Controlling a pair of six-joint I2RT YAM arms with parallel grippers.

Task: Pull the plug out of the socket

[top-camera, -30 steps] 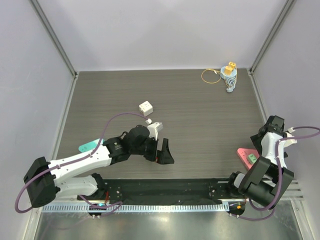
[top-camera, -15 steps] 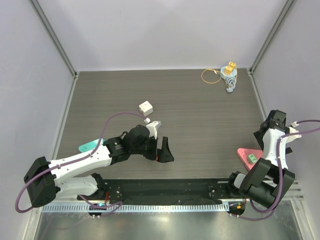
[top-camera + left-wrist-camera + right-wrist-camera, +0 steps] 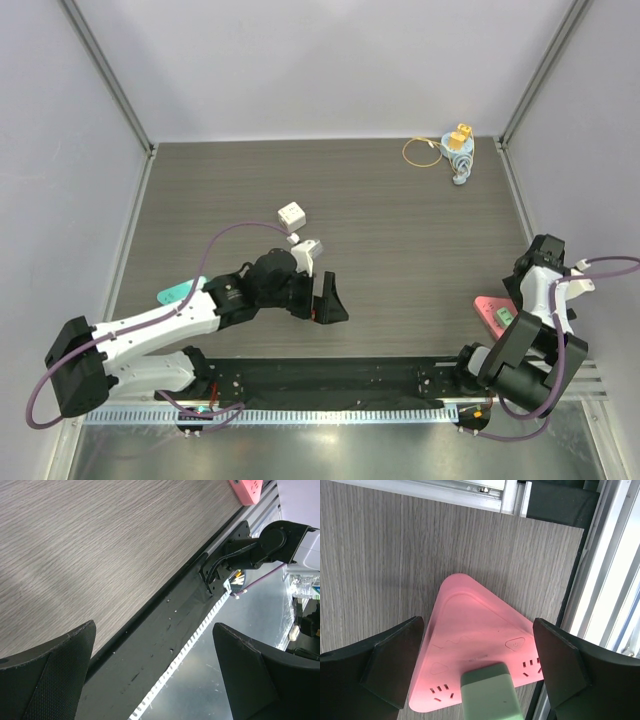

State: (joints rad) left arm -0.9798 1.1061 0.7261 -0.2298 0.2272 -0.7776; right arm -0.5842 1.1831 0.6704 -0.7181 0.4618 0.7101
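Observation:
A pink triangular socket (image 3: 470, 625) lies on the wood table at the near right edge; it also shows in the top view (image 3: 489, 305). A pale green plug (image 3: 492, 692) sits in its near side, also visible from above (image 3: 504, 317). My right gripper (image 3: 477, 625) is open and hovers over the socket, with one finger on each side and touching nothing. My left gripper (image 3: 330, 302) is open and empty near the table's front middle. In the left wrist view, that gripper (image 3: 154, 626) faces the front rail, with the socket (image 3: 246, 490) far off.
A white cube (image 3: 291, 215) lies just beyond the left gripper. A teal object (image 3: 178, 292) lies at the left by the arm. A yellow-and-blue item (image 3: 459, 150) with an orange ring (image 3: 420, 152) sits at the back right. A black rail (image 3: 330, 378) runs along the front edge.
The right wrist swung slightly outward and came back over the socket. The left arm shifted slightly. Both grippers stayed open.

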